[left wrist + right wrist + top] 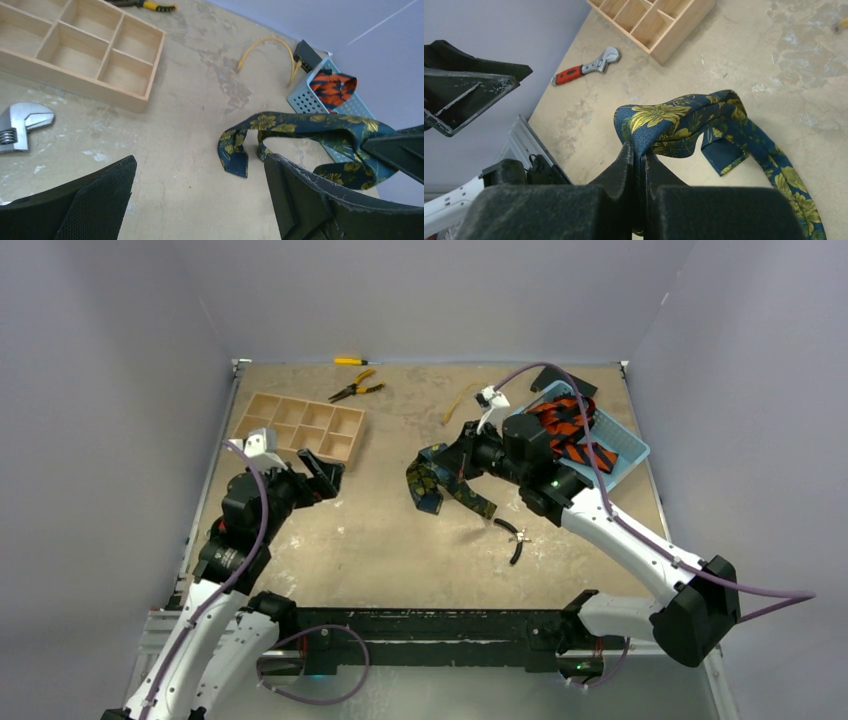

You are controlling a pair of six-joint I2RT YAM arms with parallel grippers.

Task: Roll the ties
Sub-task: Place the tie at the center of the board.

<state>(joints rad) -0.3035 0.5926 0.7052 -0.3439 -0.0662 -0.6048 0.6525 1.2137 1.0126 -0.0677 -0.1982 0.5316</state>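
Navy gold-flowered tie [664, 117], one, pinched in my right gripper [638, 148], left gripper [199, 161] spread wide: I'd lay it flat, then roll tightly.

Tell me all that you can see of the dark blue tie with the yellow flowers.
The dark blue tie is a long, narrow fabric strip with a yellow flower print. The right gripper is shut on a fold of it and holds that part above the table. The rest hangs twisted, and both tails are clear of the table. It is not rolled.
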